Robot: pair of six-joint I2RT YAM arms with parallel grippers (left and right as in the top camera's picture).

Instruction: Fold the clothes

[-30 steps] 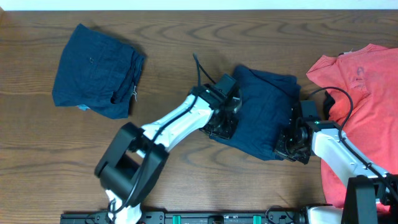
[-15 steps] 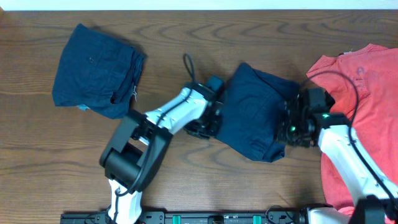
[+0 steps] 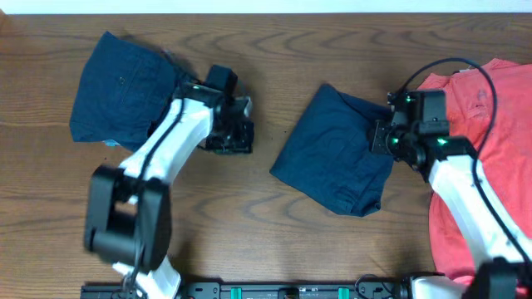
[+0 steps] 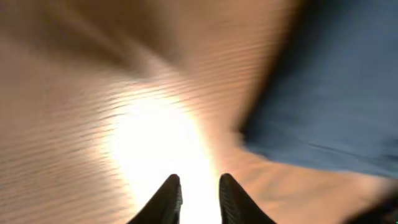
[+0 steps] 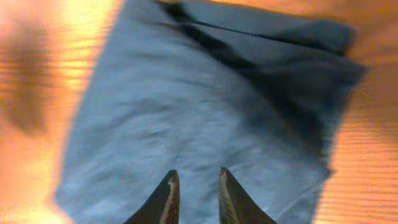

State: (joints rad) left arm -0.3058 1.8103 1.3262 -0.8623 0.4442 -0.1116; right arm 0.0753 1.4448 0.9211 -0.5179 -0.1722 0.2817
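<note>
While folded, the middle navy shorts lie skewed, long axis running far-right to near-left.
Left gripper and right gripper, slightly parted, apparently hold nothing.

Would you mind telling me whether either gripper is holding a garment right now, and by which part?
Nothing is held: the left gripper is over bare table, the right gripper above the folded navy shorts, both with empty gaps.

Table: dark brown, wavy wood grain. Folded shorts at centre: dark navy, plain; read lighter blue in the right wrist view. Second folded shorts at far left: same navy, with a small white tag at one edge. T-shirt at right: coral-red, plain. Both arms: white links, black joints and cables; fingers black
</note>
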